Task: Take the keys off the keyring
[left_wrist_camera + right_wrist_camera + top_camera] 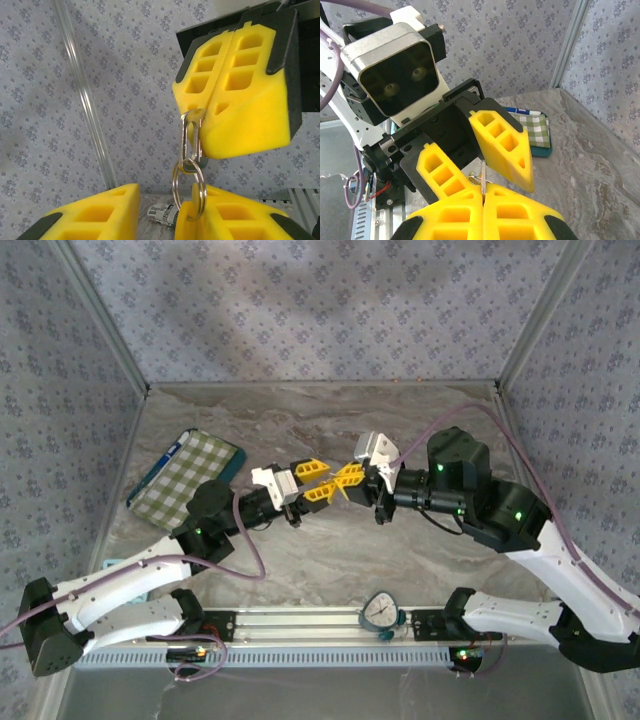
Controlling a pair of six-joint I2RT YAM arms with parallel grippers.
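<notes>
My right gripper is shut on a thin silvery key, whose slotted end sticks out from between its yellow pads. A dark piece is threaded beside it. The round metal keyring hangs from the key. It is hooked over the tip of one finger of my left gripper. That gripper faces the right one tip to tip above the table's middle, with its jaws apart and a small gap between the fingers.
A green checked pouch with a teal rim lies at the back left. A round timer sits on the front rail between the arm bases. A small printed scrap lies on the marbled table. Patterned walls enclose three sides.
</notes>
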